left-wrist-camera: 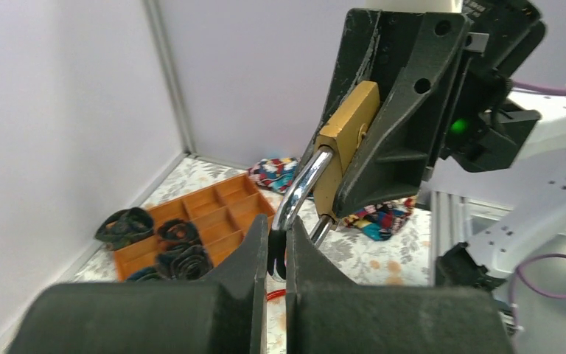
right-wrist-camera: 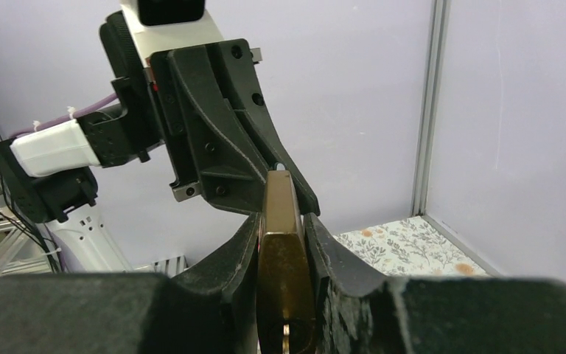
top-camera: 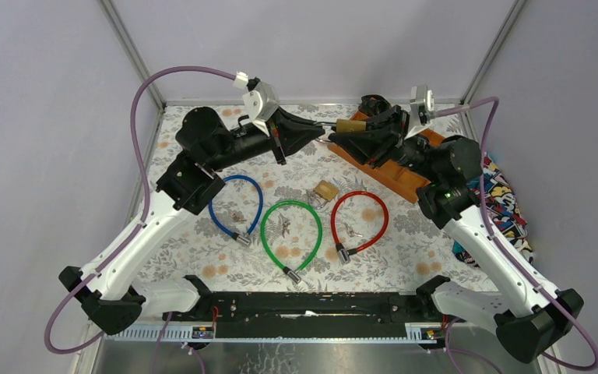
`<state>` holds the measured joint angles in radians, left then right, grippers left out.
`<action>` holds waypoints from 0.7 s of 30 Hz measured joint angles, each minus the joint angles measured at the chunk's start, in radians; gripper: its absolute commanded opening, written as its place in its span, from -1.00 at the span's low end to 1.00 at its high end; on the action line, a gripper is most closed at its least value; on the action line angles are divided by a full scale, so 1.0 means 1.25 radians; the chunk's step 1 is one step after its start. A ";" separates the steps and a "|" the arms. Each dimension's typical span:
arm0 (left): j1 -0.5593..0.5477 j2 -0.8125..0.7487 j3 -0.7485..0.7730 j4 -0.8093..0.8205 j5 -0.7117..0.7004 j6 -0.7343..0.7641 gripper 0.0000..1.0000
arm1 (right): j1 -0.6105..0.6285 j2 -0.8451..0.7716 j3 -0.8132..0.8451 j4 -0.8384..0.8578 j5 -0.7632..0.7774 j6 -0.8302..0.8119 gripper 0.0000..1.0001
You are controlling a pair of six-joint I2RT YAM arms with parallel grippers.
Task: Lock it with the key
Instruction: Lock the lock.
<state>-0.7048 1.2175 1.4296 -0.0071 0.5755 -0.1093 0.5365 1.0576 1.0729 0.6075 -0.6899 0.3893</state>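
Brass padlock (top-camera: 350, 125) held in the air between two grippers, above the far side of the table (top-camera: 405, 249).
The left gripper (left-wrist-camera: 276, 243) is pinched fully closed, its tips against the padlock's steel shackle (left-wrist-camera: 302, 184); I cannot tell whether it truly grips it. The right gripper (right-wrist-camera: 281, 221) clamps the brass body. On the table below lie a blue cable lock (top-camera: 237, 206), a green one (top-camera: 290, 234) and a red one (top-camera: 362, 222).

Upper centre of the overhead view, my left end effector (top-camera: 323, 139) meets the right end effector (top-camera: 342, 131), which holds the raised padlock (top-camera: 350, 125). Lower down, on the tabletop (top-camera: 405, 234), lie the left cable loop (top-camera: 237, 178), middle cable loop (top-camera: 292, 202) and right cable loop (top-camera: 362, 194). A second padlock (top-camera: 325, 191) sits between the last two (slightly higher). The tray (top-camera: 393, 178) is further right, with the cloth (top-camera: 502, 195) beyond it.
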 measured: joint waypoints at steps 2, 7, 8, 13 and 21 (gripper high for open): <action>-0.014 0.001 0.004 -0.017 -0.045 0.028 -1.00 | -0.002 0.015 0.000 0.015 0.001 0.002 -1.00; -0.057 0.001 0.008 -0.028 -0.141 0.067 -1.00 | -0.006 0.051 0.003 0.072 -0.014 0.020 -1.00; -0.061 0.002 0.012 -0.029 -0.153 0.072 -1.00 | -0.007 0.056 0.004 0.085 -0.015 0.025 -1.00; -0.081 0.004 0.033 -0.025 -0.195 0.090 -1.00 | -0.012 0.080 0.013 0.157 -0.023 0.059 -1.00; -0.050 -0.008 0.029 -0.032 -0.129 0.098 -1.00 | -0.021 0.055 0.023 0.102 -0.059 0.041 -0.78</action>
<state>-0.7677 1.2072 1.4662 -0.0467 0.4145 0.0128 0.5098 1.1259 1.1019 0.7353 -0.7635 0.4404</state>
